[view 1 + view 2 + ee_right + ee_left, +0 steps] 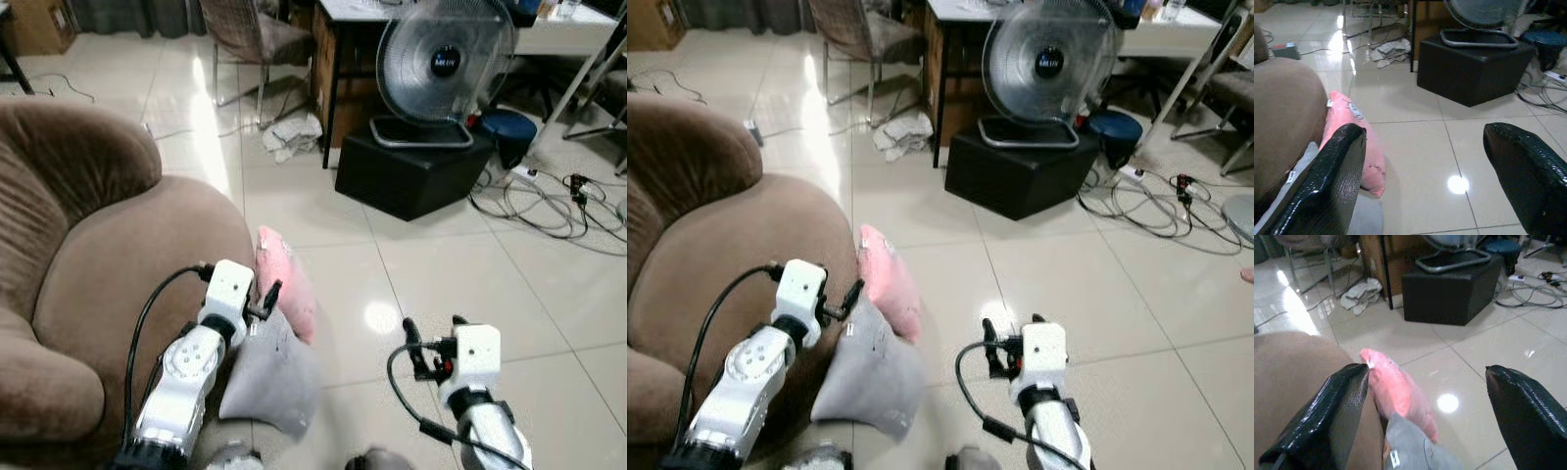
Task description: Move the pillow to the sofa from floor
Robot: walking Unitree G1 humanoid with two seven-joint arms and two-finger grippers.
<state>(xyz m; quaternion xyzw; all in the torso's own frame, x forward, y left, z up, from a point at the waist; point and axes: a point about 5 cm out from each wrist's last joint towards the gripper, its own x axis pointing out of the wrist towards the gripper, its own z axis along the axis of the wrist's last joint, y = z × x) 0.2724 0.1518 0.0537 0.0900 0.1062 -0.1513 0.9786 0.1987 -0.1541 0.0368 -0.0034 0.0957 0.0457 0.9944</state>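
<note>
Soft pink fabric pillow (286, 279) stands on edge on the tiled floor (441, 284), leaning against the brown plush sofa (108, 264) front, above a grey cushion (274, 377). Looks light, squashy; pinch top corner. Left pincer (270, 294) wide, right pincer (431, 328) wide, both empty.

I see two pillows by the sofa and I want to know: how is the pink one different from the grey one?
The pink pillow is bright pink; the grey pillow is pale grey. The pink pillow stands up on its edge against the sofa, while the grey pillow slumps lower, nearer the robot. The grey pillow looks wider than the pink pillow. Both are soft, sit on the tiled floor and lean on the sofa, touching each other.
</note>
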